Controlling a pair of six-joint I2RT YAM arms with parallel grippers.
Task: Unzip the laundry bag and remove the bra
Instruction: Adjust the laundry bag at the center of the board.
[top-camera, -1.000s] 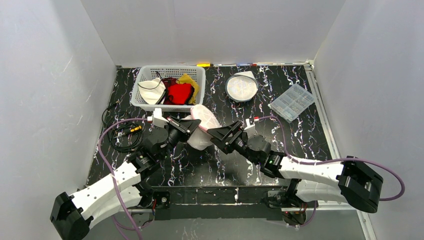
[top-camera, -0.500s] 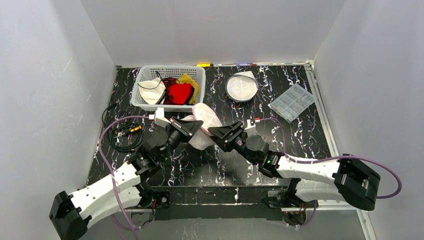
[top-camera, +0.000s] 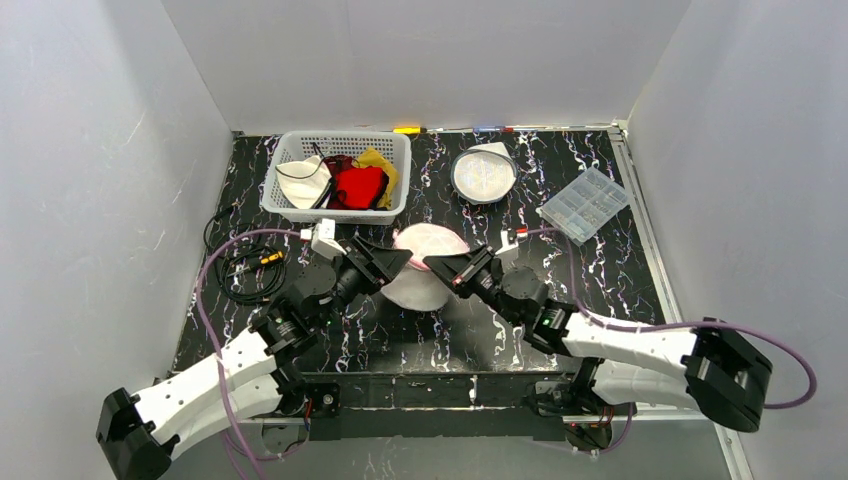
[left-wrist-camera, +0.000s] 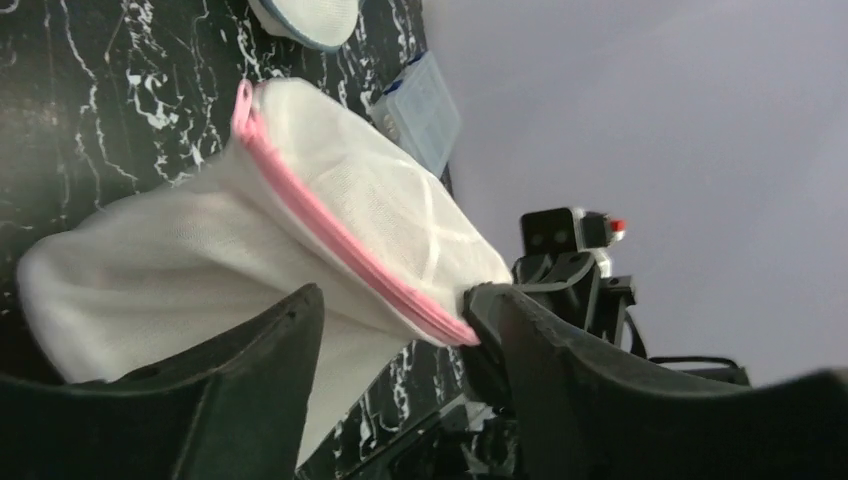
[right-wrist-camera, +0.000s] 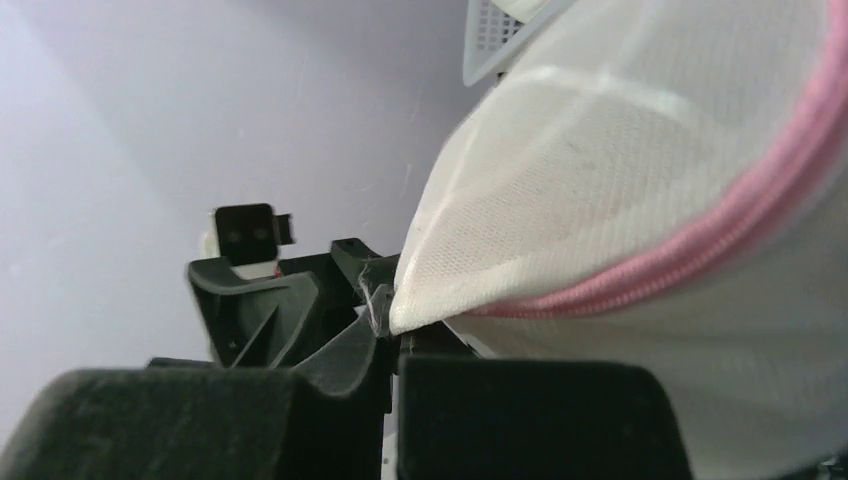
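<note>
The laundry bag (top-camera: 425, 270) is white mesh with a pink zipper (left-wrist-camera: 335, 240) and hangs between my two grippers over the middle of the table. My left gripper (top-camera: 398, 262) is open, its fingers (left-wrist-camera: 265, 345) spread either side of the bag's lower edge, and the pink corner touches its right finger. My right gripper (top-camera: 437, 266) is shut on the bag's near corner (right-wrist-camera: 405, 305), with loose threads at the pinch. In the right wrist view the bag (right-wrist-camera: 620, 170) fills the upper right. The zipper looks shut along the stretch I can see. The bra is hidden.
A white basket (top-camera: 290, 208) at the back left holds red, yellow and white cloth. A round mesh pouch (top-camera: 483, 172) and a clear plastic box (top-camera: 584, 205) lie at the back right. A coil of black cable (top-camera: 240, 265) sits by the left wall.
My left gripper has opened and let go of the bag. My right gripper has shut on the bag's corner. The bag has swung from upright to lying across, shifted right.
</note>
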